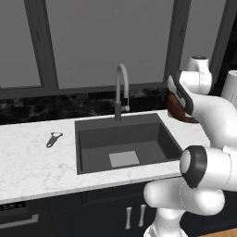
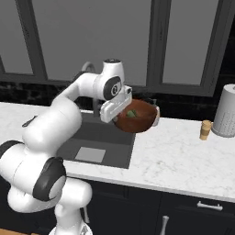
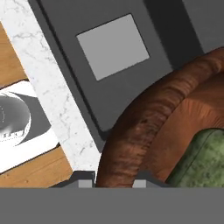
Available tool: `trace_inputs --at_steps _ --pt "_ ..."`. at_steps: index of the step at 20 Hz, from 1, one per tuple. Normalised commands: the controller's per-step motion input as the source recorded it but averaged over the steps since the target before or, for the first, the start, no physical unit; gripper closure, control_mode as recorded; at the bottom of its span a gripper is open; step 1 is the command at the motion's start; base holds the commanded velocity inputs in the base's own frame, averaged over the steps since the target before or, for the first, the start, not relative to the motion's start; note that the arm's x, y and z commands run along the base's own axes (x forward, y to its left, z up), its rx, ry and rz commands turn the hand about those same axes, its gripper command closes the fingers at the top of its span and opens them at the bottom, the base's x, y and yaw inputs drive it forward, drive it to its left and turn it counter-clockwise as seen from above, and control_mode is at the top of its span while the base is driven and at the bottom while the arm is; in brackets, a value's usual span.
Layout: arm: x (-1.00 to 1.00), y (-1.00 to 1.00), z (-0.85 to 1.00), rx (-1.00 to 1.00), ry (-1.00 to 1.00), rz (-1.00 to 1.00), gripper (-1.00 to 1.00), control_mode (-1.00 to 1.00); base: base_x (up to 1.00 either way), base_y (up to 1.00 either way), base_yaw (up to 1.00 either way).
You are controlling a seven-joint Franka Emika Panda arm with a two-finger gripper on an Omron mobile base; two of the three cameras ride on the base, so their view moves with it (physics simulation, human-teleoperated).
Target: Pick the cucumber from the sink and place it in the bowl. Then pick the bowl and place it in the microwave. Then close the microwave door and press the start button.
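Note:
My gripper is shut on the near rim of the reddish-brown bowl and holds it tilted in the air, above the counter just right of the sink. The dark-green cucumber lies inside the bowl. In the hand view the thick bowl rim runs between my fingertips, with the cucumber in its hollow and the sink below. From the left, the bowl peeks out behind my hand beside the sink. The microwave is out of view.
A curved grey tap stands behind the sink. A metal peeler lies on the marble counter to the sink's left. On the right counter stand a small wooden shaker and a grey cylinder. Windows line the back wall.

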Motion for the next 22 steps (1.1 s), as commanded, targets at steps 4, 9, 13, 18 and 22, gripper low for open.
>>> trace_inputs --at_steps 4,9,13,18,22 --pt "-0.57 0.47 0.84 -0.06 -0.01 0.60 1.00 -1.00 0.00 0.00 0.00" --pt "-0.81 0.75 0.46 -0.20 -0.40 0.21 1.00 -1.00 0.00 0.00 0.00" --pt "-0.63 0.74 0.40 -0.06 -0.35 0.00 1.00 -1.00 0.00 0.00 0.00" --pt "-0.34 0.55 0.49 0.16 -0.05 0.06 1.00 -1.00 0.00 0.00 0.00" --pt "-0.13 0.38 0.45 0.09 0.00 0.22 1.00 -1.00 0.00 0.00 0.00"
